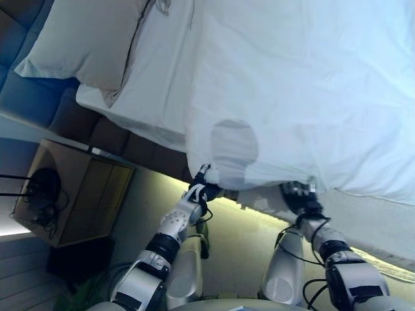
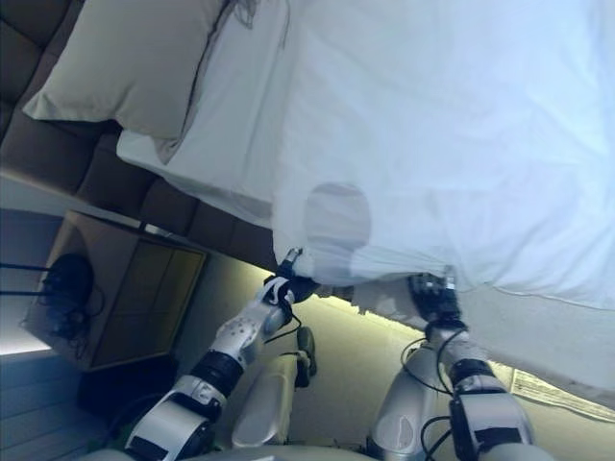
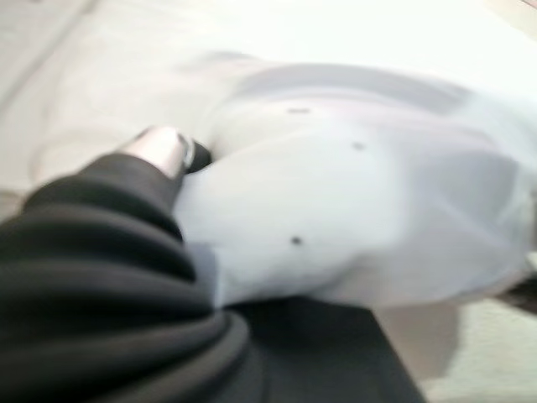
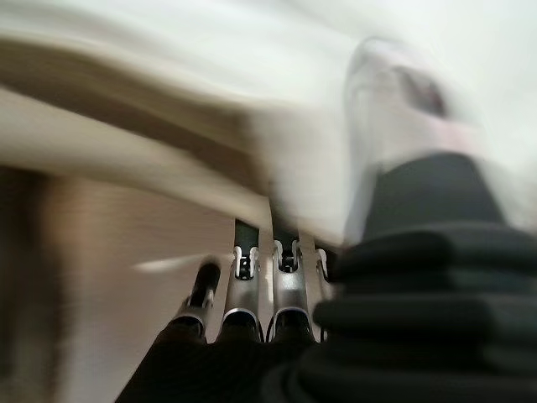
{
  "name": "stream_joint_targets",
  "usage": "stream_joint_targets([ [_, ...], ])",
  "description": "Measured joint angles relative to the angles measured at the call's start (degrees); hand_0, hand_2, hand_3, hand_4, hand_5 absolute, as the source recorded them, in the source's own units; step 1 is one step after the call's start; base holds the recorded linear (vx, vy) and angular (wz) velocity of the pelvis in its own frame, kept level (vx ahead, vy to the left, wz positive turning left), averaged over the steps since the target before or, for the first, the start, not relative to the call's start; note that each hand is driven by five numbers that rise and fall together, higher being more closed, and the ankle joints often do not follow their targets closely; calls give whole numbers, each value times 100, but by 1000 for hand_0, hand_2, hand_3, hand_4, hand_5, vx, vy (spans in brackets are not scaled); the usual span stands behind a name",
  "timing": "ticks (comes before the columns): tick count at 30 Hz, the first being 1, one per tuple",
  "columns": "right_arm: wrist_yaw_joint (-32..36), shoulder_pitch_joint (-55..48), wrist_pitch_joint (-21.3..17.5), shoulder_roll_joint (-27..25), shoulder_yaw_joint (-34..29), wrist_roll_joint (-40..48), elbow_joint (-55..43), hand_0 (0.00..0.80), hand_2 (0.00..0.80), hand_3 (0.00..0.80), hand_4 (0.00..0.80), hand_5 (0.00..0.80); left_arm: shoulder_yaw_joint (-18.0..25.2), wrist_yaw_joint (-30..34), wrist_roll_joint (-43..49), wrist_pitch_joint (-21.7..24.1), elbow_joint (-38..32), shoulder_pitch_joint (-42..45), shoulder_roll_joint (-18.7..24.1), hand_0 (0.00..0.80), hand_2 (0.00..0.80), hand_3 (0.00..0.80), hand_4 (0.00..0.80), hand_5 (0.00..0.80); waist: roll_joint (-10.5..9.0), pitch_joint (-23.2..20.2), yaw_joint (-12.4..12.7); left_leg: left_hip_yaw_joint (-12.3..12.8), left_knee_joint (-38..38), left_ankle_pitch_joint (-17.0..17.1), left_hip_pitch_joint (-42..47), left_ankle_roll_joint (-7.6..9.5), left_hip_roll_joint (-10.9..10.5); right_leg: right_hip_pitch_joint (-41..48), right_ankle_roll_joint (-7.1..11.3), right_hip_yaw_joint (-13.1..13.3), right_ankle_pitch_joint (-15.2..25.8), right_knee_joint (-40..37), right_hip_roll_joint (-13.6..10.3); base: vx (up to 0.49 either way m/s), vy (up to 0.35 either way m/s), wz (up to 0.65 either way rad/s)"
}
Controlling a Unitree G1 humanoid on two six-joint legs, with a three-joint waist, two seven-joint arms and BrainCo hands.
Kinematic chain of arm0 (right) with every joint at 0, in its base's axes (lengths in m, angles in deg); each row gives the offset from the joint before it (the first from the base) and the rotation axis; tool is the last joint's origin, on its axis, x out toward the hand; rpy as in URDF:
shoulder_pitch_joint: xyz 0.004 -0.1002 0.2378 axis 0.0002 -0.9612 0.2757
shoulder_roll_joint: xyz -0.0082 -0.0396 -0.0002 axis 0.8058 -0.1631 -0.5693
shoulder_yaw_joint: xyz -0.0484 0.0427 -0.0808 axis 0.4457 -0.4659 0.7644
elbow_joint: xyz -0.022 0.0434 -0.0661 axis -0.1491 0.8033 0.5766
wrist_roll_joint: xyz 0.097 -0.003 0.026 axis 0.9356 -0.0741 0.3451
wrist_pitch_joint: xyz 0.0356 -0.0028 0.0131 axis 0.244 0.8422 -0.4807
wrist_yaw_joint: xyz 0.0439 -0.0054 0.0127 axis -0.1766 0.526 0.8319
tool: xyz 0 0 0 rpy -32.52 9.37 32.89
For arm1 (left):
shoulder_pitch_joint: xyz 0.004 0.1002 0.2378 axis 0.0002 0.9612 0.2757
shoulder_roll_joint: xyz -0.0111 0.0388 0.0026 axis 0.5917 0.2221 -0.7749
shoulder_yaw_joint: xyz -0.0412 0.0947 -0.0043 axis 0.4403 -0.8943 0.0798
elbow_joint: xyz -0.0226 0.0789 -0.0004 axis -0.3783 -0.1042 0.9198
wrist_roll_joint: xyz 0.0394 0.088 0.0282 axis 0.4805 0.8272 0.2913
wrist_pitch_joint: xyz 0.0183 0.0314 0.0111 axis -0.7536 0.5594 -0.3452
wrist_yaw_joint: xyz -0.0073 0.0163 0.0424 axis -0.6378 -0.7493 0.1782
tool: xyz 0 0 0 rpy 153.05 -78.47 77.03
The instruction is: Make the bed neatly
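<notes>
A white duvet covers most of the bed, and its near edge hangs over the bed's side. My left hand grips that edge near its corner; in the left wrist view the cloth drapes over the hand. My right hand is open at the same edge further right; in the right wrist view its fingers are spread below the cloth. A pale pillow lies at the head end on the white sheet, which the duvet leaves bare there.
A dark padded headboard runs along the head end. A wooden nightstand stands beside it, with a dark object and cables on top. A lit strip of floor runs under the bed's side.
</notes>
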Motion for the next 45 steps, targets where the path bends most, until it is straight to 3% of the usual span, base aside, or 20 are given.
stream_joint_targets([
  [8, 57, 138, 73, -355, -479, 184, 133, 0, 0, 0, 0, 0, 21, 8, -209, -22, -326, 28, 68, 800, 800, 800, 800, 800, 201, 188, -28, 184, -195, 50, 108, 24, -155, -129, 84, 174, 52, -48, -124, 10, 94, -6],
  [13, 66, 81, 39, -842, -887, 275, 297, 0, 0, 0, 0, 0, 161, 16, -402, -32, -518, 112, 386, 800, 800, 800, 800, 800, 274, 228, -38, 206, -300, 76, 135, 53, -227, -106, 136, 172, 90, -146, -176, 11, 33, 1],
  [14, 66, 78, 40, -942, -947, 272, 354, 232, 232, 232, 232, 232, 206, 16, -451, -38, -518, 127, 435, 800, 800, 800, 800, 800, 271, 230, -37, 219, -318, 77, 149, 53, -233, -93, 159, 172, 107, -170, -180, 0, 0, 0],
  [15, 71, 77, 54, -1028, -995, 269, 377, 656, 656, 656, 656, 656, 245, 22, -454, -39, -518, 142, 465, 800, 800, 800, 800, 800, 264, 238, -32, 232, -341, 79, 176, 54, -236, -79, 172, 175, 115, -180, -181, 1, -23, -4],
  [16, 72, 78, 62, -1095, -1007, 266, 410, 800, 800, 800, 800, 800, 249, 28, -455, -39, -518, 157, 488, 800, 800, 800, 800, 800, 259, 243, -20, 243, -364, 80, 207, 55, -236, -62, 173, 178, 116, -185, -182, 1, -30, -3],
  [24, 69, 227, -9, -1418, -1316, 215, 451, 800, 800, 800, 800, 800, 249, 55, -454, -156, -501, 207, 515, 800, 800, 800, 800, 800, 203, 285, -27, 193, -403, 81, 328, 53, -219, 120, 180, 120, 120, -250, -166, 26, -32, 2],
  [32, -152, 305, -49, -1251, -1298, -208, 316, 800, 800, 800, 800, 800, 249, 55, -450, 8, -407, 220, 449, 800, 800, 800, 800, 800, 92, 328, -38, 145, -409, 79, 615, 52, -192, 527, 151, 26, 104, -317, -142, 74, 66, 3],
  [37, -240, 117, -132, -577, -994, -783, -671, 800, 800, 800, 800, 800, 477, 44, -255, 339, -11, 220, 316, 800, 800, 800, 800, 800, -111, 254, -145, 74, -313, 70, 693, 43, -181, 715, 145, -30, 100, -319, -143, 55, 99, 5],
  [41, -347, -217, -257, 70, -752, -1330, -1365, 800, 800, 800, 800, 800, 734, 52, 280, 354, 530, 236, 187, 800, 800, 800, 800, 800, -334, 43, -164, 44, -86, -54, 714, 71, -197, 862, 142, -16, 95, -349, -182, 100, 100, 3],
  [45, -355, -603, -409, 474, -586, -1782, -1392, 800, 800, 800, 800, 800, 745, 233, 814, 296, 980, 365, 192, 800, 800, 800, 800, 800, -496, -339, -163, 43, 152, -261, 705, 213, -399, 969, 58, 0, 160, -545, -321, 14, 85, -6],
])
